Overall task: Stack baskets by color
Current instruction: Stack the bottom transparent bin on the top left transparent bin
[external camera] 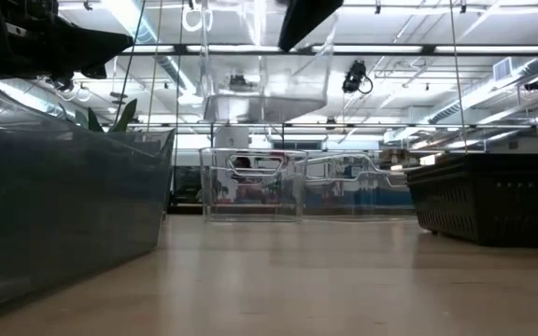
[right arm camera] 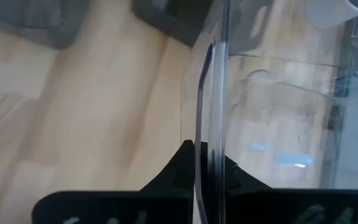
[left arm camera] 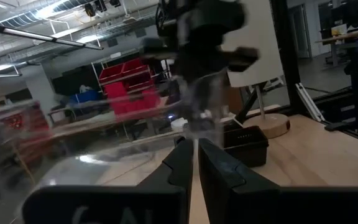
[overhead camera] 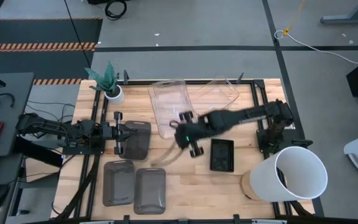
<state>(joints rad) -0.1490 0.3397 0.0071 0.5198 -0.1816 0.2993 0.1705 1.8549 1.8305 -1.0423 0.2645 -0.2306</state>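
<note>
Overhead and wrist views, right arm at work: the right gripper [overhead camera: 185, 132] hangs above the middle of the counter [overhead camera: 253, 167], closed on the thin rim of a clear basket [right arm camera: 272, 118], whose wall runs straight up between its closed jaws in the right wrist view; the held basket shows only faintly from above, trailing toward the far side of the gripper; the stacking target, judged from colour, is the clear baskets [overhead camera: 171, 106] lying just beyond the gripper on the far side, long axis running near to far, with another clear one [overhead camera: 219, 92] to their right; the right arm reaches leftward across the counter, nearly level, and is about as near as the left arm; the left gripper [overhead camera: 124, 138] sits at the left, jaws together and empty above a dark grey basket [overhead camera: 138, 138]; two more grey baskets [overhead camera: 135, 186] lie at the near edge, a black perforated basket [overhead camera: 221, 154] near right.
</note>
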